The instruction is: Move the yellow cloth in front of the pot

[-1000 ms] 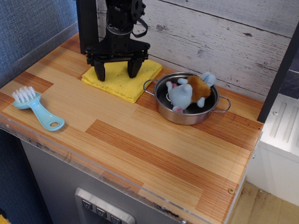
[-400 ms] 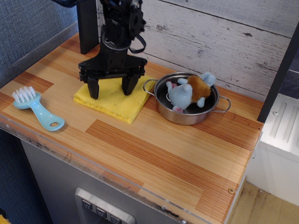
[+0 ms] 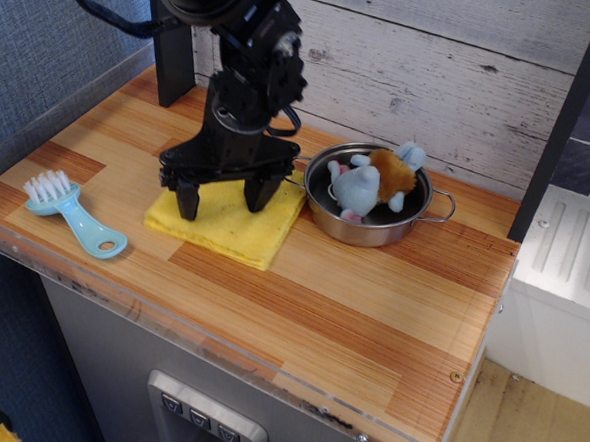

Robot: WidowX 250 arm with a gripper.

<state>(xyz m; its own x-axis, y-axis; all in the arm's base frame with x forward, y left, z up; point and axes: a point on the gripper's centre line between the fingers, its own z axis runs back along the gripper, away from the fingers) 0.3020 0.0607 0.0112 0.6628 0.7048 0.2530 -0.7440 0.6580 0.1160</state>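
Observation:
The yellow cloth [image 3: 236, 231] lies flat on the wooden counter, left of the pot and slightly nearer the front edge. The pot [image 3: 373, 229] is a small steel pot with wire loop handles, standing at the back middle. My gripper [image 3: 223, 199] points down at a slight tilt over the cloth. Its two black fingers [image 3: 188, 202] are spread wide, with the tips down on the cloth's top surface. The cloth's right edge is close to the pot's left handle.
A blue and orange plush toy [image 3: 365, 183] sits inside the pot. A light blue brush [image 3: 73, 212] lies at the left front. A white plank wall runs along the back. The counter's front edge has a clear plastic lip [image 3: 266, 375].
The gripper has moved toward the front and a little right, and the yellow cloth has slid with it under the fingertips. The finger spread looks unchanged. The pot has not moved.

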